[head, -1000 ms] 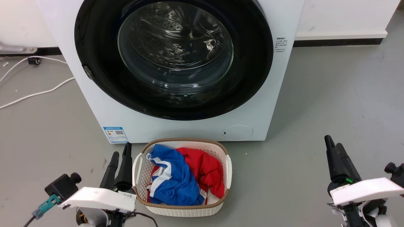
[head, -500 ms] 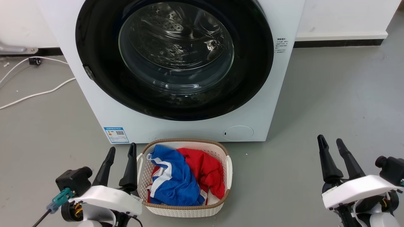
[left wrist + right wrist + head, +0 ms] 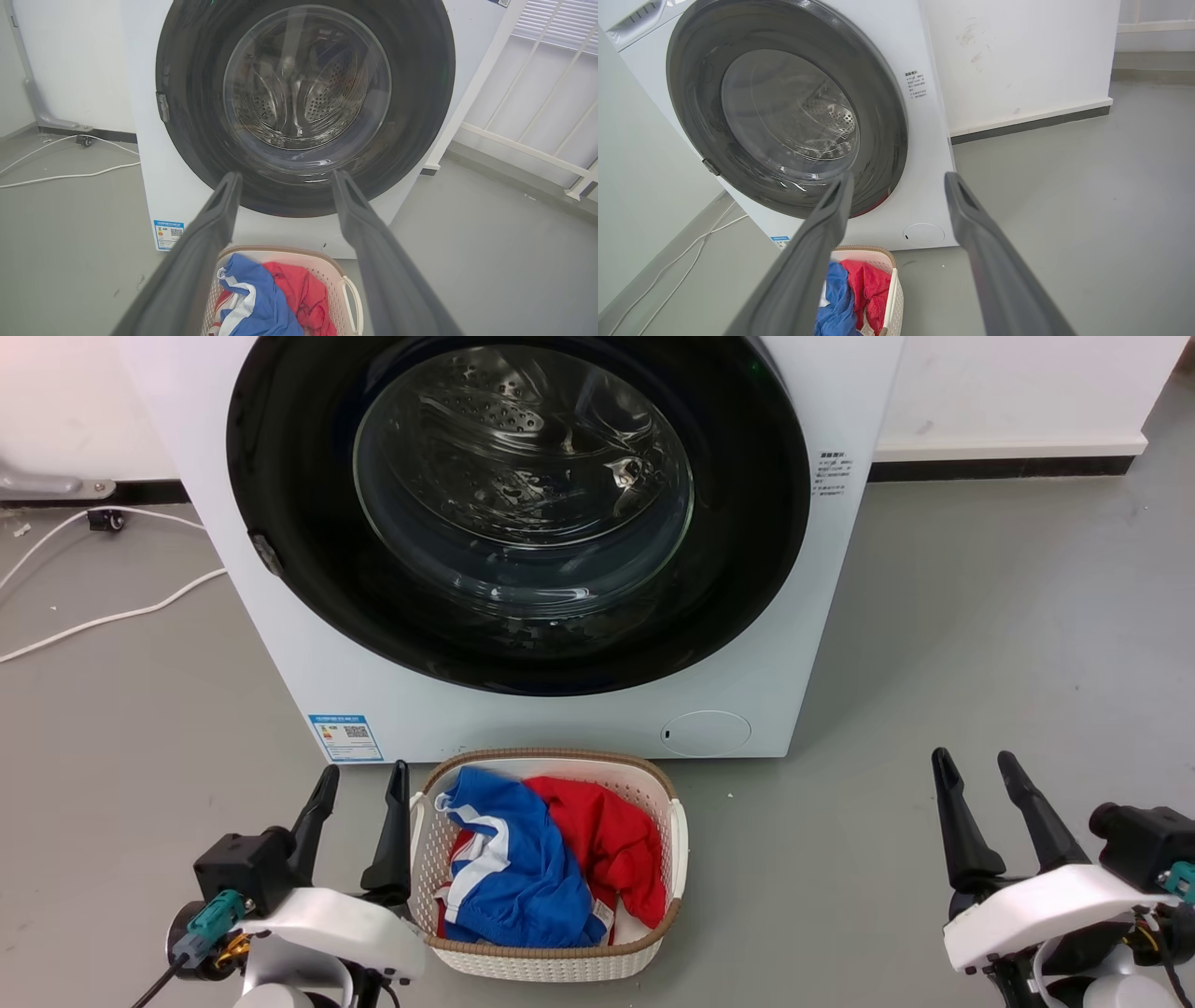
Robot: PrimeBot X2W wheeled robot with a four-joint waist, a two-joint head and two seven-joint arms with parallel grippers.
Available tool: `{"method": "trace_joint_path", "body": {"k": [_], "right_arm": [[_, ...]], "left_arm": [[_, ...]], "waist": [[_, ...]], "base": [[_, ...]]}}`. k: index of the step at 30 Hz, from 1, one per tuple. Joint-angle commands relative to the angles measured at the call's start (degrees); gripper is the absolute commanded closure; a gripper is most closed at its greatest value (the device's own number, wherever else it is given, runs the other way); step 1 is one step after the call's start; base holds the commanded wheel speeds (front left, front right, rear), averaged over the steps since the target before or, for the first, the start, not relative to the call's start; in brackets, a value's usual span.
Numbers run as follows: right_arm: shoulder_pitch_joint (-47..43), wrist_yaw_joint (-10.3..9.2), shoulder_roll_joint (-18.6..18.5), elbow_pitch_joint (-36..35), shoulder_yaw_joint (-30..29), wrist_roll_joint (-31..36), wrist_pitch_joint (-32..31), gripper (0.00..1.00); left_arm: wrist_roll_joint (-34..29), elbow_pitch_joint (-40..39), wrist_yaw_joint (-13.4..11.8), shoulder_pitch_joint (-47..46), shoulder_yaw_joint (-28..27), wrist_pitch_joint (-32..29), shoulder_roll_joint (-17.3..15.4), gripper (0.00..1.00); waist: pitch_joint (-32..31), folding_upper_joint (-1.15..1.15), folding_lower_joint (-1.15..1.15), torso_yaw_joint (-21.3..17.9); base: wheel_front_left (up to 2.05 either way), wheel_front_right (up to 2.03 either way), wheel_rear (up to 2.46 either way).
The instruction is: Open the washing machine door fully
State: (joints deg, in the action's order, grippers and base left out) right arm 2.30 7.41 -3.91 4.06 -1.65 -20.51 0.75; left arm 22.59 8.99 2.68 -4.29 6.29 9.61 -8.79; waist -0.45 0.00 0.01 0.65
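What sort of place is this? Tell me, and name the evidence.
Probably a laundry corner in a utility room or lab: a front-loading washing machine, a basket of clothes before it, a bare grey floor with loose cables.

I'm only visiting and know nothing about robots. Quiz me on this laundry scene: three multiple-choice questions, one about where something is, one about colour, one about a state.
1. Where does the laundry basket stand relative to the washing machine?
A. On top of it
B. On the floor in front of it
C. Inside it

2. What colours are the clothes in the basket?
A. Blue and red
B. Green and yellow
C. Black and grey

3. How is the washing machine door?
A. Wide open
B. Removed
C. Shut

Answers:
1 B, it sits on the grey floor just below the door.
2 A, a blue garment with white trim lies beside a red one.
3 C, the black door lies flat against the white front.
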Motion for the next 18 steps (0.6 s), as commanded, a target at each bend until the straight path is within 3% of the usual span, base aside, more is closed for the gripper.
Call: {"method": "trace_joint_path", "body": {"k": [1,18], "right_arm": [[-0.3,0.12,0.1,-1.0,0.0,2.2,0.0,0.00],[-0.7,0.13,0.8,-1.9,0.3,11.6,0.3,0.00]], "left_arm": [[-1.9,-0.3,-0.4,-1.2,0.3,0.6,-0.6,0.00],[-8.9,0.9,-0.9,-1.7,1.8,2.8,-1.2,0.00]], "waist": [[0.0,0.00,0.00,0.0],[0.1,0.00,0.00,-0.1]], "base": [[0.00,0.00,0.00],[0.00,0.00,0.00]]}}
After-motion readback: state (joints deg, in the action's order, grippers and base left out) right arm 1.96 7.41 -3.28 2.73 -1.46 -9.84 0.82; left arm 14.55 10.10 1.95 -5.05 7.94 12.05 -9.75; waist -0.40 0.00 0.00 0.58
